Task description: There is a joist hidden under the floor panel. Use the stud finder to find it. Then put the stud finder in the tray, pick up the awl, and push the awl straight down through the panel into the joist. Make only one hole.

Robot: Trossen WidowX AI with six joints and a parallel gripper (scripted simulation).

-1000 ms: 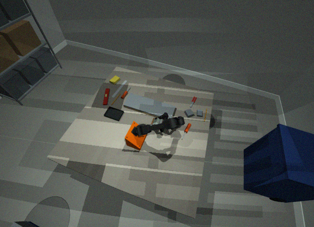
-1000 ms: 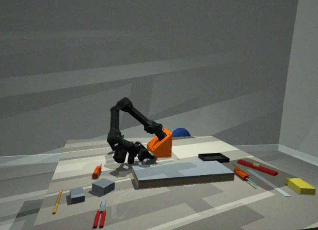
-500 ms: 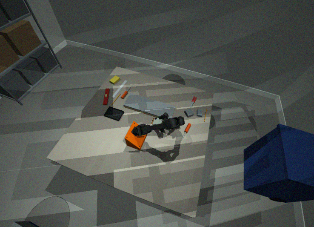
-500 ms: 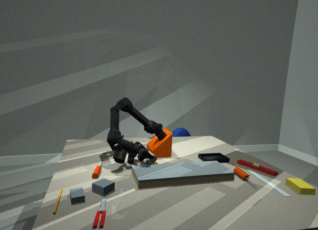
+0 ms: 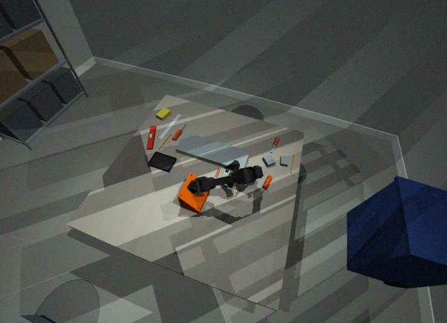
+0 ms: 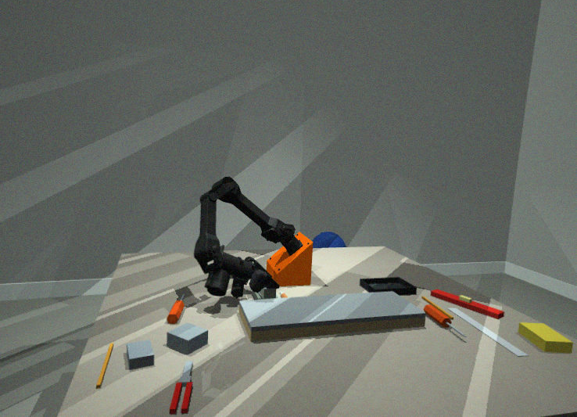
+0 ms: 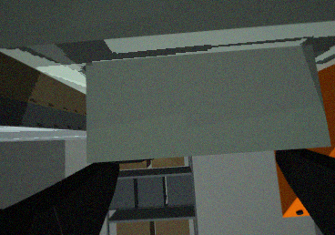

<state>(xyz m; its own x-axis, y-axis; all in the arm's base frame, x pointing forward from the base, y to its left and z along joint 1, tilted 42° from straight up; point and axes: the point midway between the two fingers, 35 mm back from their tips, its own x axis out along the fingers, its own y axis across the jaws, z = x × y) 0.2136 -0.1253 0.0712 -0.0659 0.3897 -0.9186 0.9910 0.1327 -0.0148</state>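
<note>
My gripper [image 6: 273, 289] [image 7: 195, 156] is low beside the near end of the floor panel [image 5: 212, 146] [image 6: 331, 310], fingers open wide. A pale grey-green block [image 7: 205, 102], apparently the stud finder, fills the wrist view between and beyond the fingertips; the arm largely hides it in the top and exterior views. The black tray [image 5: 162, 162] [image 6: 410, 289] stands empty past the panel's other end. One orange-handled tool [image 5: 267, 181] [image 6: 175, 311] lies by the arm, another [image 5: 177, 134] [image 6: 436, 314] beyond the panel; which is the awl, I cannot tell. No hole shows in the panel.
The orange arm base [image 5: 192, 194] [image 6: 295, 267] is close to the gripper. Two grey blocks [image 5: 269, 160] [image 6: 187, 338], red-handled pliers [image 5: 275, 145] [image 6: 178, 396] and a pencil [image 5: 292, 164] lie on one side. A red level [image 5: 151, 137] and a yellow block [image 5: 163, 113] lie on the other.
</note>
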